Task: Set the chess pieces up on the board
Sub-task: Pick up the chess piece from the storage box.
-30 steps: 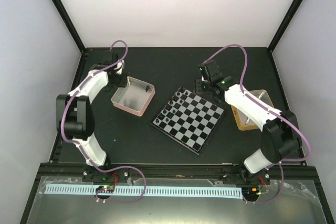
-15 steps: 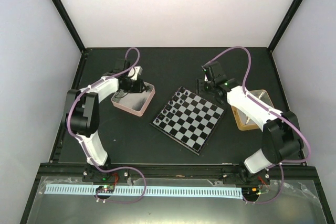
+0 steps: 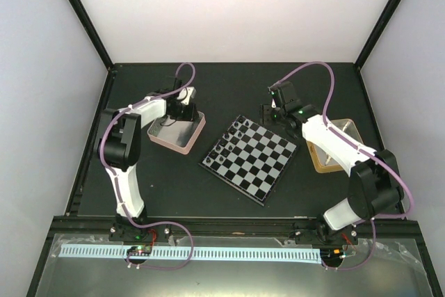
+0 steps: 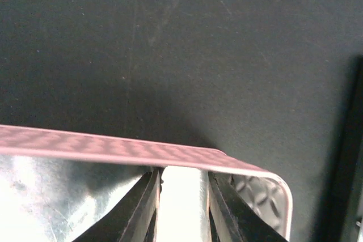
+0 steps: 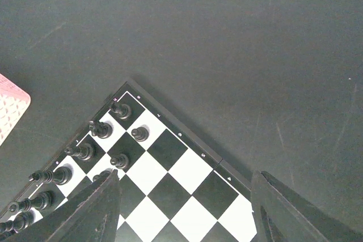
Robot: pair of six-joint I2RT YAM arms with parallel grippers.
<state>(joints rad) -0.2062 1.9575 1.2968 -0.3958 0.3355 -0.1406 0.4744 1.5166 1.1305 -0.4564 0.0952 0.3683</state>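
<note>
Black chess pieces line the edge of the board that faces the pink tin, mid-table. The right gripper hangs wide open over the board's far corner. The left gripper reaches into the tin with its jaws narrowed; I cannot tell whether it holds anything.

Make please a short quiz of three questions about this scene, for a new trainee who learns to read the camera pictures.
1. Fill the gap: the pieces already standing along one edge of the board are ____ in colour.
2. True or false: the right gripper is holding one of the pieces.
3. Choose one. The left gripper is: A) above the board; B) reaching into the pink tin; C) next to the right gripper.

Key: 1. black. 2. False: its jaws stand wide open with nothing between them. 3. B.
</note>
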